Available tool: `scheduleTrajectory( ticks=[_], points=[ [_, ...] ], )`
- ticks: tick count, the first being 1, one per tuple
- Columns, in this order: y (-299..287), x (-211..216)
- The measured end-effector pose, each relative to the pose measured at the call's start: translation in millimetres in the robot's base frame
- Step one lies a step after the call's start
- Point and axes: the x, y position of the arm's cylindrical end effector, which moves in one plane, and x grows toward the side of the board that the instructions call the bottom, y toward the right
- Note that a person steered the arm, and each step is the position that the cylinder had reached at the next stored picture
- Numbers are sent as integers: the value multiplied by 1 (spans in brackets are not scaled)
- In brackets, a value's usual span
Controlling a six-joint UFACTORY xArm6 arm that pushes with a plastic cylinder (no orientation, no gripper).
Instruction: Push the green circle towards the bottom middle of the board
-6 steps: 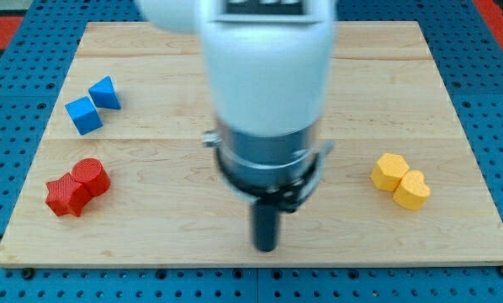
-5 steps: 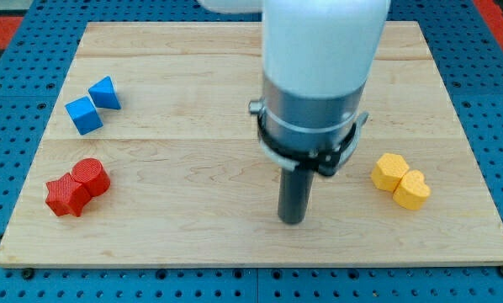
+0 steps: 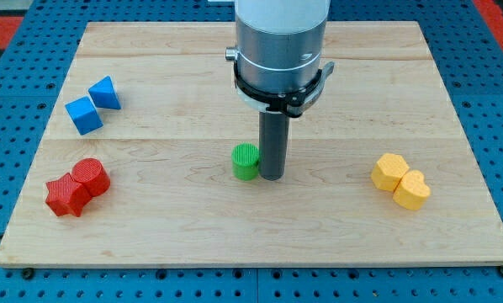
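Observation:
The green circle (image 3: pixel 246 161) stands on the wooden board (image 3: pixel 176 227), near the middle and a little below centre. My tip (image 3: pixel 272 176) rests on the board right beside the green circle, on its right side, touching it or nearly so. The rod rises from there into the arm's grey and white body, which covers the board's top middle.
Two blue blocks, a cube (image 3: pixel 84 115) and a triangle (image 3: pixel 105 93), sit at the view's left. A red star (image 3: pixel 66 196) and red circle (image 3: pixel 91 177) touch at lower left. A yellow hexagon (image 3: pixel 390 171) and yellow heart (image 3: pixel 412 191) touch at the right.
The arm has moved up the view from the lower middle, first right, then back left. The green circle, hidden behind the arm before, now shows just left of my tip.

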Motion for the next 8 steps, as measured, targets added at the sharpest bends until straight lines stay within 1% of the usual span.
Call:
scheduleTrajectory(
  ticks=[1,2,3,4,5,6,7,8],
  points=[
    [10,-31],
    [-16,-53],
    [-31,-42],
    [-40,-10],
    [-32,1],
    [25,-40],
    [85,-96],
    [95,-153]
  ],
)
